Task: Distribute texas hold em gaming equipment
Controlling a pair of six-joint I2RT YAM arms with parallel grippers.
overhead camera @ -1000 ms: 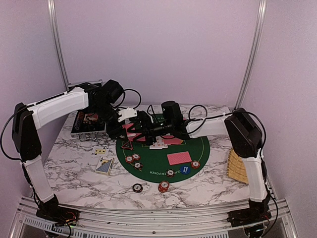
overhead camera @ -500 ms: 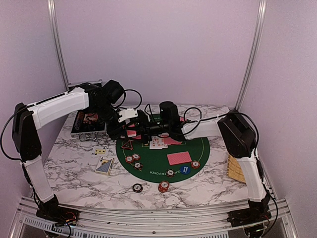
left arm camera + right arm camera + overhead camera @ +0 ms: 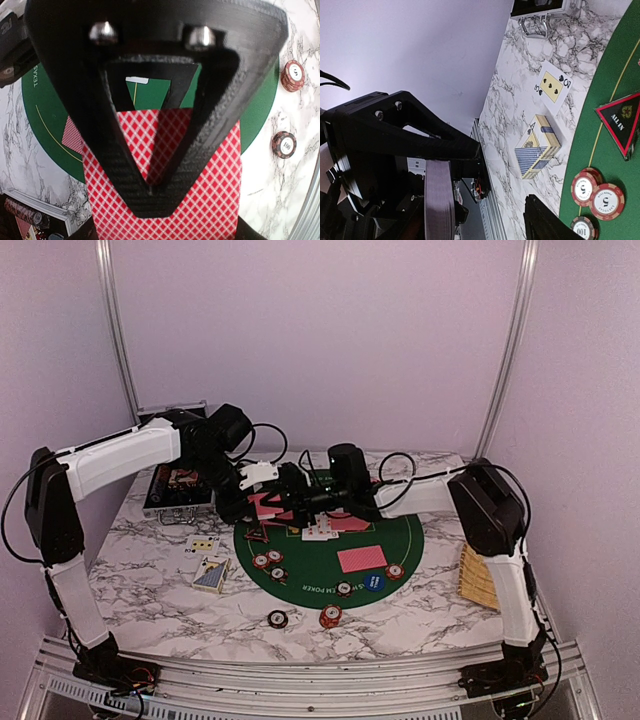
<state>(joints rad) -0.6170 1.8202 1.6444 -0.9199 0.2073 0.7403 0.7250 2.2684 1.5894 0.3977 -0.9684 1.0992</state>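
My left gripper (image 3: 268, 502) is shut on a stack of red-backed playing cards (image 3: 165, 200) and holds it over the back left of the green mat (image 3: 400, 540). My right gripper (image 3: 298, 502) faces it closely, jaws open. In the right wrist view the stack's edge (image 3: 440, 200) stands between my right fingers (image 3: 547, 222). On the mat lie a face-down red card (image 3: 361, 559), face-up cards (image 3: 318, 531), a dark triangular marker (image 3: 257, 533), orange-red chips (image 3: 266, 561) and a blue chip (image 3: 374, 582). Two chips (image 3: 331, 616) lie off the mat in front.
A blue and tan card box (image 3: 211, 573) and a face-up card (image 3: 203, 543) lie left of the mat. The black case (image 3: 175, 488) stands at the back left. The wicker tray (image 3: 478, 575) is at the right edge.
The right arm shifted slightly left and back again. The left gripper kept the card stack in the same place.
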